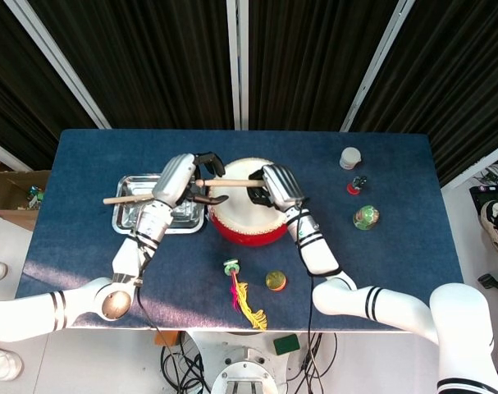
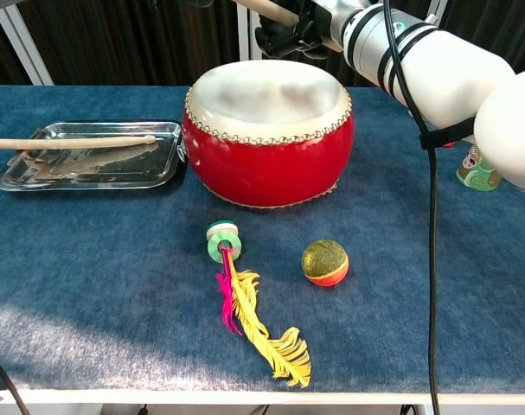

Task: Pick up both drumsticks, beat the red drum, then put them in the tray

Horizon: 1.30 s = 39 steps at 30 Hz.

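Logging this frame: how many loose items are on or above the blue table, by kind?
Wooden drumsticks: 2
Red drum with white skin: 1
Metal tray: 1
Feather shuttlecock: 1
Green-orange ball: 1
White jar: 1
Small red-based toy: 1
Green painted figurine: 1
Total: 9

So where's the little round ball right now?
In the chest view the ball sits on the blue table in front of the red drum, just right of the feather toy.
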{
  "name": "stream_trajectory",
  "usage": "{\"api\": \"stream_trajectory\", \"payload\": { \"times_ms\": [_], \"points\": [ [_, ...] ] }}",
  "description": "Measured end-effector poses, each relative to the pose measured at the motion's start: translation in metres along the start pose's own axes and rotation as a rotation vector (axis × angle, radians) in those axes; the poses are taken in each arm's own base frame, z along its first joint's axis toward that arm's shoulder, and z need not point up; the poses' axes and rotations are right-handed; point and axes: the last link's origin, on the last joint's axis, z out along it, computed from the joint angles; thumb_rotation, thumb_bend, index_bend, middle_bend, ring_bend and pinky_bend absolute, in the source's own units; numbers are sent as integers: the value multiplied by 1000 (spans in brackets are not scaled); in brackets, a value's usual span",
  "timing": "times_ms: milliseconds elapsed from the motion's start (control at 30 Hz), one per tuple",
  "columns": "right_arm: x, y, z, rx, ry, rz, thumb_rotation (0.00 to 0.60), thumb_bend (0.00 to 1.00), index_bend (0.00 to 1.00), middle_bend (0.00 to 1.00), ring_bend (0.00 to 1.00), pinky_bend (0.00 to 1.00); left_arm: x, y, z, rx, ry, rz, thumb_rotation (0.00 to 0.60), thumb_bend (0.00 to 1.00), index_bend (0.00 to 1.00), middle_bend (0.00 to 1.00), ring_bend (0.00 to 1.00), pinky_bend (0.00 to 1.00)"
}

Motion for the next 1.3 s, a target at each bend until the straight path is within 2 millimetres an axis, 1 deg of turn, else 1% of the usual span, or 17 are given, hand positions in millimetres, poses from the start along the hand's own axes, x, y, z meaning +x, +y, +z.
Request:
{"api": "stream_trajectory", "payload": {
  "times_ms": [367,667,867,967,1100,1167,1233,1300],
  "points": [
    [-4,-1,1,-11,-17,-22,600,929,1000,1000,1000,1000,-4,1,9,13,-4,29,600,124,546,527,493,661],
    [-3,-3,2,-17,-17,-18,600,929,1000,1000,1000,1000,-8,1,13,20,-21,54,600,205,580,567,521,674],
    [-4,-3,3,-21,-21,-15,600,929,1000,1000,1000,1000,-10,0,14,21,-27,50,600,260,615,635,574,686],
    [-4,-2,3,-25,-27,-20,600,921,1000,1000,1000,1000,-11,1,14,18,-36,48,600,292,644,669,599,686],
    [-4,-2,3,-28,-29,-29,600,914,1000,1000,1000,1000,-12,0,14,17,-47,46,600,310,687,704,631,693],
    [-2,-2,2,-28,-28,-30,600,877,1000,1000,1000,1000,-13,0,14,19,-50,39,600,313,702,723,647,697],
    [-1,-3,2,-28,-25,-30,600,811,1000,1000,1000,1000,-13,-1,14,21,-54,30,600,322,714,738,659,698],
    [1,-3,1,-29,-25,-29,600,782,1000,1000,1000,1000,-12,-2,15,24,-57,20,600,335,730,753,670,700]
  ]
}}
